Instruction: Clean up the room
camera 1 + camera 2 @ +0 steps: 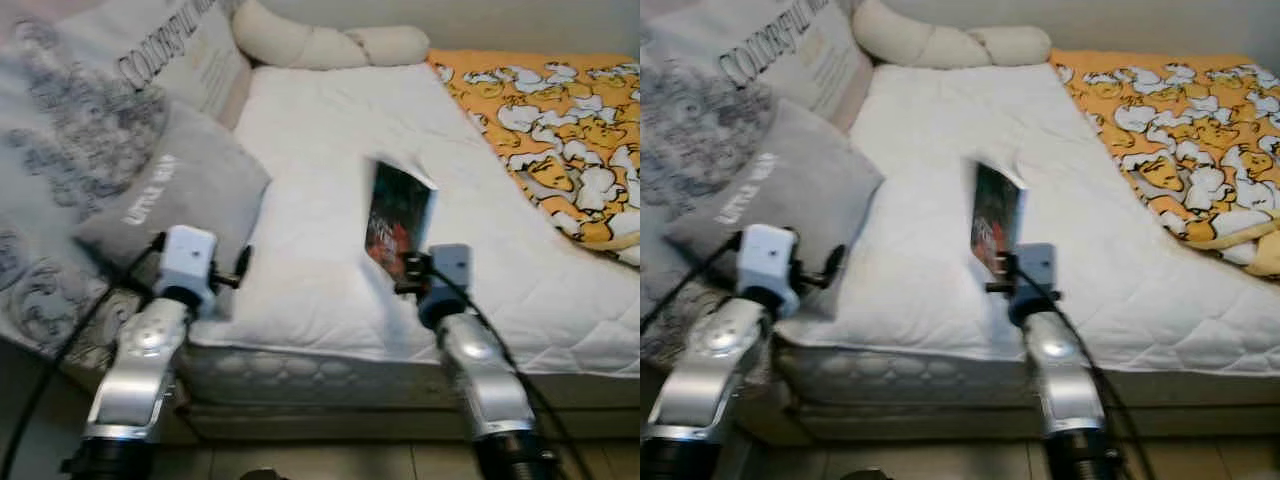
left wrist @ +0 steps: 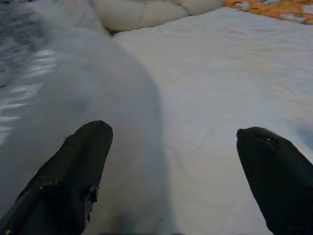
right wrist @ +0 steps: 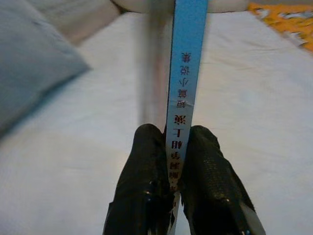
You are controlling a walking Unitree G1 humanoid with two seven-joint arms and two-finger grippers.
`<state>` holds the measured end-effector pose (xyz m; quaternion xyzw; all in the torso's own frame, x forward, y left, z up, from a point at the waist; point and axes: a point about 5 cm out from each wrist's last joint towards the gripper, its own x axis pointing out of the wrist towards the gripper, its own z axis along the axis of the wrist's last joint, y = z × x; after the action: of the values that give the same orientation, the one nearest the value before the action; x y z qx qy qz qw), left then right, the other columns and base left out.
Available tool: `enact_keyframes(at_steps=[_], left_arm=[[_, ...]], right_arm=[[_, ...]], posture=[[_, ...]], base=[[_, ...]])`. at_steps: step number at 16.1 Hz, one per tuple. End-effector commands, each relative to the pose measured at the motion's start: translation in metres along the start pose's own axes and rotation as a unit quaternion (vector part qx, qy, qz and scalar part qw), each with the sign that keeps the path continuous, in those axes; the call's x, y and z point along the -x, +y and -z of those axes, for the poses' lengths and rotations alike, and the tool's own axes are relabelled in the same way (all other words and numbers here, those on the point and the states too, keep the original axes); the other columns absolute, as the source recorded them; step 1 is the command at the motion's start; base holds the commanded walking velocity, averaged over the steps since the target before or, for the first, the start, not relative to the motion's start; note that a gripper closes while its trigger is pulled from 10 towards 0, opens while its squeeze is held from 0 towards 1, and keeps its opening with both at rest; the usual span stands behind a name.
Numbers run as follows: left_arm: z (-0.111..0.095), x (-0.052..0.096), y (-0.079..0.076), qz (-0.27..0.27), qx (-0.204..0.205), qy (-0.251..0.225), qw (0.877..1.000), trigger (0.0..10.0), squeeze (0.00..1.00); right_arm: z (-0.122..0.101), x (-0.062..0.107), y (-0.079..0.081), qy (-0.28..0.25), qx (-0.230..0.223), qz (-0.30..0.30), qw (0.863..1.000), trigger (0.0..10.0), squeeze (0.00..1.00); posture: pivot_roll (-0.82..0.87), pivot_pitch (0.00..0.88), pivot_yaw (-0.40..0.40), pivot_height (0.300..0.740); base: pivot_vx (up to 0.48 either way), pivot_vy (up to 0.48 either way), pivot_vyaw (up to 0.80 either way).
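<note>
Pinching a book by its blue spine edge, right gripper with both fingers pressed tight against the covers, low on the volume. Held upright above the white mattress, near its front edge, dark cover facing the robot's left, most of the book's length standing free beyond the grip. Likely to pivot or slide out under any quick swing of the wrist, given so short a purchase at one end and a smooth cover. Could also fan open and shed the grip, since only the spine side seems clamped.

Spread wide and holding nothing, left gripper, hovering just beside the grey cushion at the mattress's left front corner. Apt to snag that cushion or drag it off the edge if swept sideways without lifting first.

Farther out: printed pillows stacked along the left, a cream bolster at the head, an orange patterned blanket on the right. Soft, uneven landing everywhere, so toppling probable if set down on end rather than flat.
</note>
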<state>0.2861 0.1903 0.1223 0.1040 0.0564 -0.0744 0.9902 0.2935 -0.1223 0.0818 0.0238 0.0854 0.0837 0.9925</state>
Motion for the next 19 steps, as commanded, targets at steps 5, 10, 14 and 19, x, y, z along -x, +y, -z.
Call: enact_keyframes(at_steps=[5,10,14,19], left_arm=[[0.0023,-0.0009,-0.0021,0.000,0.020,0.000,1.000,10.0,0.00],[0.0015,0.0004,-0.0022,0.006,0.020,-0.007,1.000,10.0,0.00],[0.0020,0.0003,-0.0033,0.008,0.021,-0.008,1.000,10.0,0.00],[0.0021,0.0001,-0.0026,0.008,0.020,-0.008,1.000,10.0,0.00]], right_arm=[[-0.0150,-0.0028,-0.0045,-0.026,-0.003,-0.002,1.000,10.0,0.00],[-0.0136,-0.0022,0.0005,-0.022,0.011,-0.016,1.000,10.0,0.00],[-0.0122,-0.0021,-0.0003,-0.018,0.018,-0.020,0.999,10.0,0.00],[-0.0118,-0.0019,0.0025,-0.016,0.026,-0.034,0.999,10.0,0.00]], posture=[[0.07,0.000,0.030,0.740],[0.07,0.000,0.031,0.740],[0.07,0.000,0.030,0.740],[0.07,0.000,0.030,0.740]], base=[[0.000,0.000,0.00],[0.323,0.000,0.00],[0.337,0.000,0.00],[0.346,0.000,0.27]])
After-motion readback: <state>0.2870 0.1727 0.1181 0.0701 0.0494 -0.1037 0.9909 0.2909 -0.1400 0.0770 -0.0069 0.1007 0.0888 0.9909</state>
